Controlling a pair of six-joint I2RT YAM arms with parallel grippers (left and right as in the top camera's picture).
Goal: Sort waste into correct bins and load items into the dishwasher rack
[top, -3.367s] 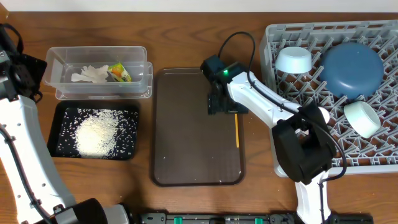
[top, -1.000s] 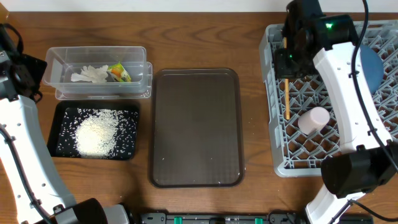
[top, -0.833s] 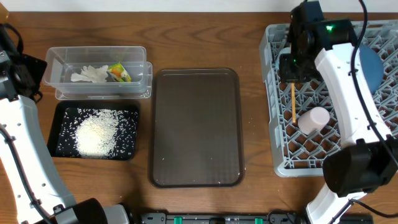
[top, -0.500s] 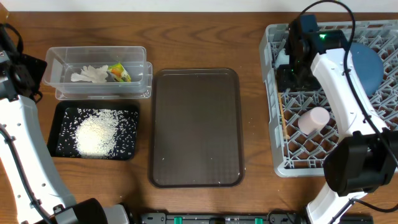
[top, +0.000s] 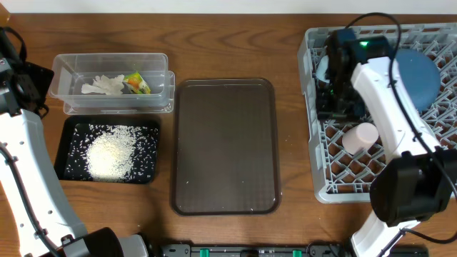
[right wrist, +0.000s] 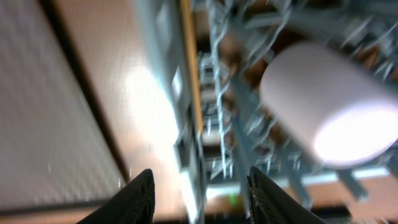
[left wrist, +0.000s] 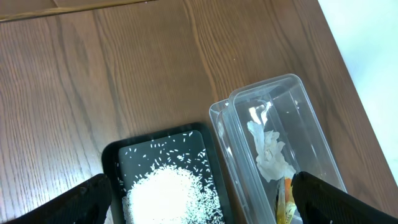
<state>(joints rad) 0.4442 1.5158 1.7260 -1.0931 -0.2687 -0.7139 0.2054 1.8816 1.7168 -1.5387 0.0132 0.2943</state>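
- Rice-like grains (top: 111, 151) lie heaped in the black tray (top: 70, 171) at the near left. The left wrist view looks down on them past the left gripper (left wrist: 202, 186), whose fingers are spread as wide as they go and hold nothing.
- Brown serving tray (top: 225, 146), in the middle, is bare. A few seconds ago the right gripper was down on it at a thin yellow stick, and that stick has since left it.
- Pink cup (top: 360, 135) stands upright in the near part of the dishwasher rack (top: 315, 182).
- Right gripper (right wrist: 202, 196) hangs just beyond the cup, fingers apart and nothing between them. A second ago it carried the stick above the rack, so I judge the stick released and that load done.
- Yellow stick (right wrist: 189, 68) shows only in the right wrist view, running along the rack's wall — near the cup, not touching it. From overhead I cannot pick it out beside the arm.
- Clear tub (top: 71, 71), farther back, holds the tissue (top: 100, 86) and the snack wrapper (top: 138, 82).
- Dark-blue plate (top: 418, 78) sits toward the rack's far side. The waste looks sorted — little seems left to do.
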